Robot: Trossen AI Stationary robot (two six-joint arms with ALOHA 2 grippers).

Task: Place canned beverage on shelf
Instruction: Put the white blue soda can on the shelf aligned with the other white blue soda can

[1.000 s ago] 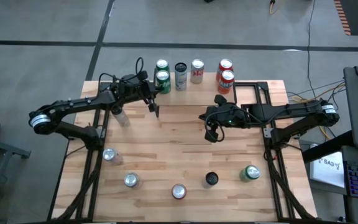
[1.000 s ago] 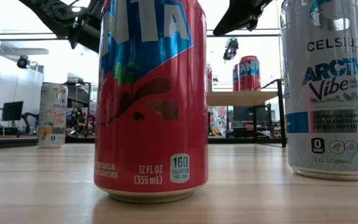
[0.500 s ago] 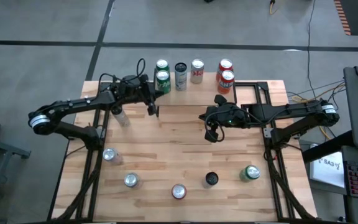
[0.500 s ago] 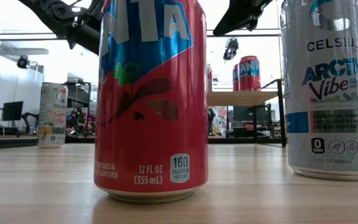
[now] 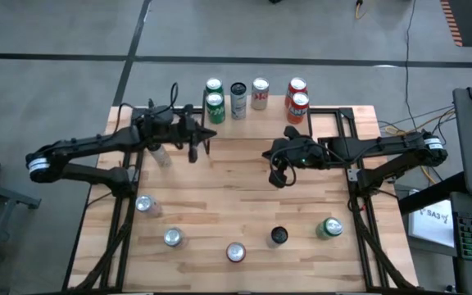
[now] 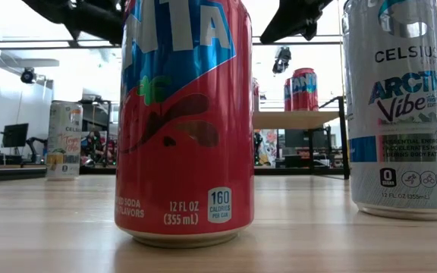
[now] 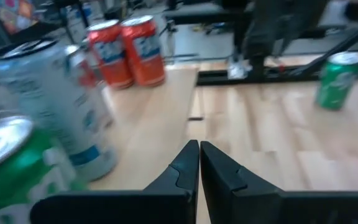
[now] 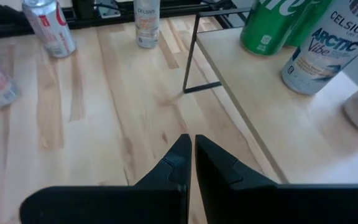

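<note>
The shelf [image 5: 260, 123] stands at the table's far edge, a light wood board on black legs. Several cans stand upright on it: two green ones [image 5: 214, 106], a white Celsius can [image 5: 238, 98], a silver one [image 5: 260, 94] and two red ones [image 5: 299, 106]. My left gripper [image 5: 193, 150] hangs shut and holding nothing, just off the shelf's near left corner. Its wrist view shows the shut fingers [image 7: 199, 149] beside a green can [image 7: 5, 168] and the Celsius can [image 7: 55, 106]. My right gripper [image 5: 279, 176] hangs shut above mid-table, its fingers [image 8: 191, 142] pointing past the shelf's corner leg [image 8: 191, 56].
Several loose cans stand on the table near its front edge: silver ones [image 5: 144, 205] [image 5: 173, 238], a red one [image 5: 235, 252], a dark-topped one [image 5: 279, 236] and a green one [image 5: 329, 228]. A slim can [image 5: 158, 153] is under my left arm.
My left gripper has drawn back from the shelf's green can toward the table's front edge, rising a little and rolling at the wrist, shut throughout. The cans stand as before.
</note>
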